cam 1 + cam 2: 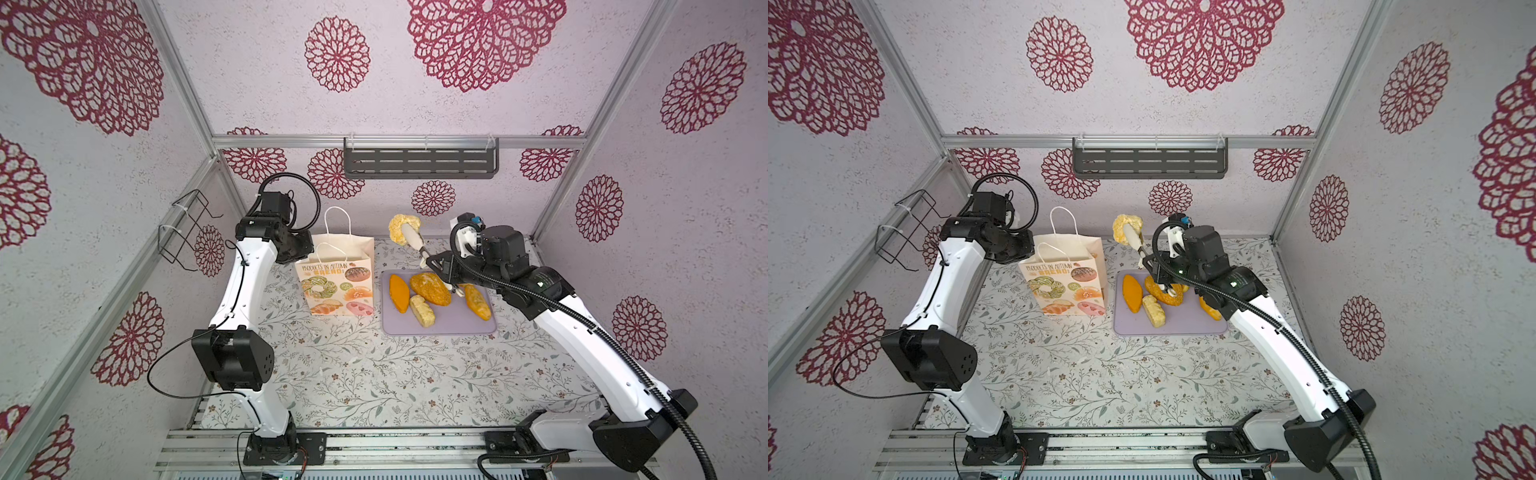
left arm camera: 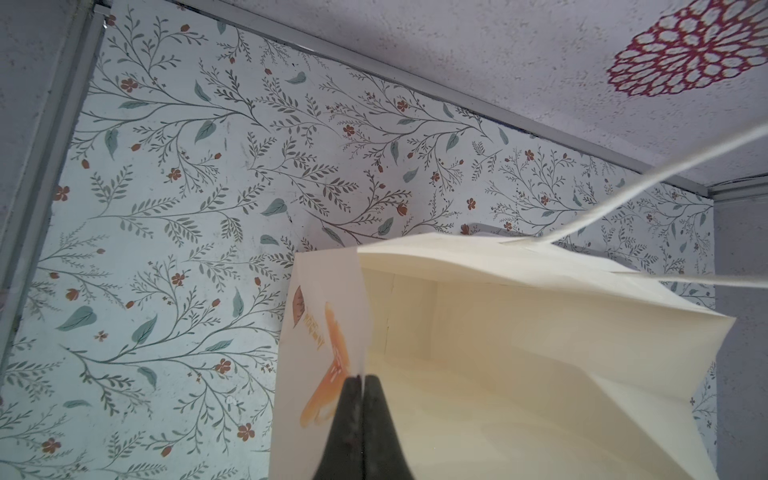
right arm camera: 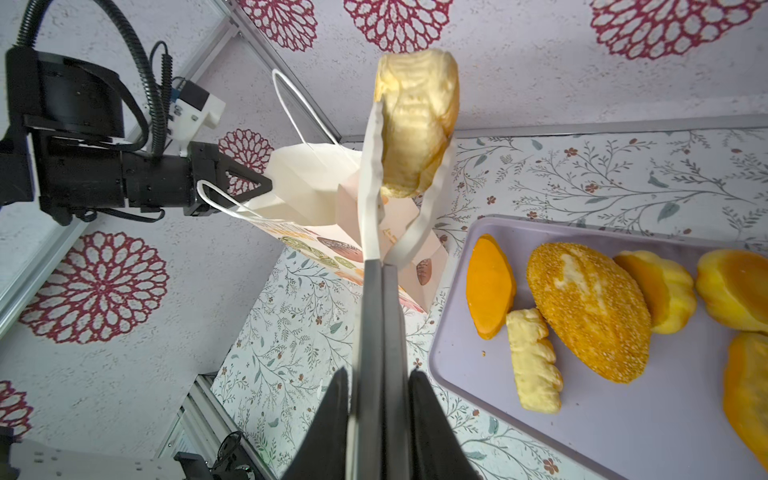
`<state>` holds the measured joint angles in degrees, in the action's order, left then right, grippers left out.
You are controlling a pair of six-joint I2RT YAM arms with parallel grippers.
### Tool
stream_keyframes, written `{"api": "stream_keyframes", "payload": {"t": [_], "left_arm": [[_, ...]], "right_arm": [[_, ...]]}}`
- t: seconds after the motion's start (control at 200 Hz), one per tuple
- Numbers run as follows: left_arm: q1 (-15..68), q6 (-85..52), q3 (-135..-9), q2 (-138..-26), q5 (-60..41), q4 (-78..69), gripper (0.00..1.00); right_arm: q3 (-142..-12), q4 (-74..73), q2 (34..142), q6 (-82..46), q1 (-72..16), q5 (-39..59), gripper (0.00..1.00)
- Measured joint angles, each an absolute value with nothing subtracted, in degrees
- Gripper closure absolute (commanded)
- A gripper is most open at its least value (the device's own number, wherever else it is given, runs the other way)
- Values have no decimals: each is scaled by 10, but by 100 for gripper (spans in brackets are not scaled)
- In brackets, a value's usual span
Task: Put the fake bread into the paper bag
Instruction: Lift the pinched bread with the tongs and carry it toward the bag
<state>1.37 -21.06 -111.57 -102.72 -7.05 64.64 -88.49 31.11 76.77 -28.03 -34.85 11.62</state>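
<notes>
Paper bag (image 1: 336, 282), one; loaves (image 3: 590, 311), seven

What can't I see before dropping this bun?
- Inside of the paper bag: walls hide it in both top views; left wrist view's edge cuts it off.
- Orange loaves at the lilac tray's right end: partly under the right arm in both top views; cropped by right wrist view's edge.

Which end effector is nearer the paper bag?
Left. The left end effector pinches the paper bag at its rim; the right end effector is apart, to its right, gripping tongs holding a bun.
</notes>
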Motion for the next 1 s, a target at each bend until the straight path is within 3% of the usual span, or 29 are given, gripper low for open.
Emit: {"api": "stream_keyframes", "payload": {"t": [1.001], "left_arm": [[13, -211, -1105, -1026, -80, 637, 100]], "right_arm": [[-1037, 314, 901, -248, -478, 72, 100]]}}
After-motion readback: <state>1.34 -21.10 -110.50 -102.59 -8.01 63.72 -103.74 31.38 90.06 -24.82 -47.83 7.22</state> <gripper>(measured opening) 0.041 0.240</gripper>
